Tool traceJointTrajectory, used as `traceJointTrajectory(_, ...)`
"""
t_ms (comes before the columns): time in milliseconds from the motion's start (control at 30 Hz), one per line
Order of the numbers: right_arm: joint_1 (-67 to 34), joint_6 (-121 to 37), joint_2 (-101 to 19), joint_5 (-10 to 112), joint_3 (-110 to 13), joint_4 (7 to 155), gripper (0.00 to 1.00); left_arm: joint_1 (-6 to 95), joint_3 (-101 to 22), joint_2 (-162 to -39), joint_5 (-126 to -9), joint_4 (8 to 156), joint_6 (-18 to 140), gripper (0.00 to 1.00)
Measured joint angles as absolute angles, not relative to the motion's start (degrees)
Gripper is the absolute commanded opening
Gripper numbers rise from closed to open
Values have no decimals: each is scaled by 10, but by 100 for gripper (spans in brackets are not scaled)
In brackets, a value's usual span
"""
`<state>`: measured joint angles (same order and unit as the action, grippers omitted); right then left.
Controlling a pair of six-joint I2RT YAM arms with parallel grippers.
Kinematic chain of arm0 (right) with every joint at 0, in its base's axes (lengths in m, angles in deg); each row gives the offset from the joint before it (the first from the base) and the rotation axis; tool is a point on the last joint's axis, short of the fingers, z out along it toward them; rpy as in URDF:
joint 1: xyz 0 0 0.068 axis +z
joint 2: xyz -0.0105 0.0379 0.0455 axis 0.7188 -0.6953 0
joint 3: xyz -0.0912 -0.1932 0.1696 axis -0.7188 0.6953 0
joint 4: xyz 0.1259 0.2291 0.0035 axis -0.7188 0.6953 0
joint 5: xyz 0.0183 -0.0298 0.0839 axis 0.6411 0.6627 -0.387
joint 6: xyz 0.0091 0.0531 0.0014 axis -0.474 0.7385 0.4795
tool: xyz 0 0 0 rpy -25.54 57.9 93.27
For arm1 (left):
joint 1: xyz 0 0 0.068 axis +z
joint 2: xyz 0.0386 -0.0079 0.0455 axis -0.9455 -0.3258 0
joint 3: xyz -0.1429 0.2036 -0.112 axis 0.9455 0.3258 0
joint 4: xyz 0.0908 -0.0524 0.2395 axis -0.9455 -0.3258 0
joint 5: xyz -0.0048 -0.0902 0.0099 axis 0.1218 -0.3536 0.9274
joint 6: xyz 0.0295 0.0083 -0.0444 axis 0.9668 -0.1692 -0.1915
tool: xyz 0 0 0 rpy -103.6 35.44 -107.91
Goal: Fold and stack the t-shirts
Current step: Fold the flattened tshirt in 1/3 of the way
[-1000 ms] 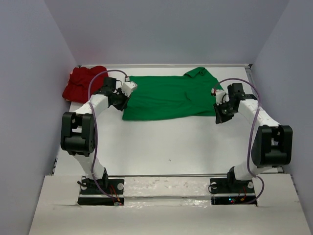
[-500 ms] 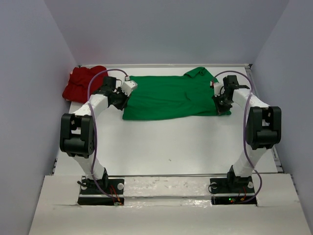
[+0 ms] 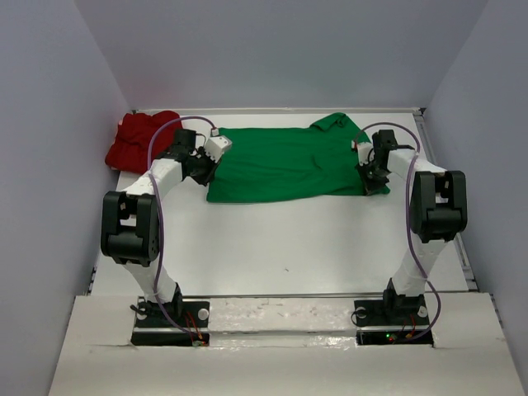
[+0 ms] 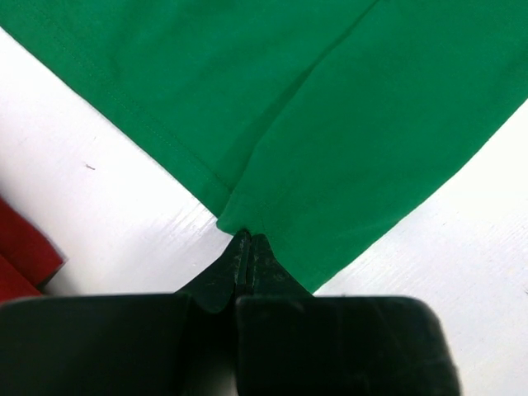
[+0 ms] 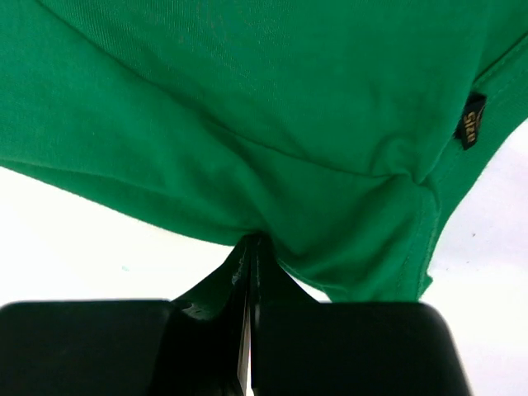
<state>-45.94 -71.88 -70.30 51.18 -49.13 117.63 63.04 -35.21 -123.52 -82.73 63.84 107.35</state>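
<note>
The green t-shirt (image 3: 289,161) lies spread across the back of the table, its cloth filling the left wrist view (image 4: 330,107) and the right wrist view (image 5: 247,99). The red t-shirt (image 3: 139,140) sits crumpled at the back left, and a bit of the red t-shirt (image 4: 21,256) shows in the left wrist view. My left gripper (image 3: 208,171) (image 4: 246,238) is shut, its tips pinching a corner at the green shirt's left edge. My right gripper (image 3: 369,177) (image 5: 252,241) is shut on the shirt's right edge, where the cloth bunches into folds.
Grey walls close in the white table (image 3: 280,239) on the left, back and right. A small black size label (image 5: 472,120) shows on the green shirt near my right gripper.
The right arm has swung in and toward the back, carrying its shut gripper a little farther back along the green shirt's right edge. The left arm has not moved.
</note>
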Motion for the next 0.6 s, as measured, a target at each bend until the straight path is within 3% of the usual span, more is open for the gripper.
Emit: traceJointTrajectory(600, -459, -738, -703, 490, -507, 1171, 0, 617, -352, -1235, -827, 637, 1073, 0)
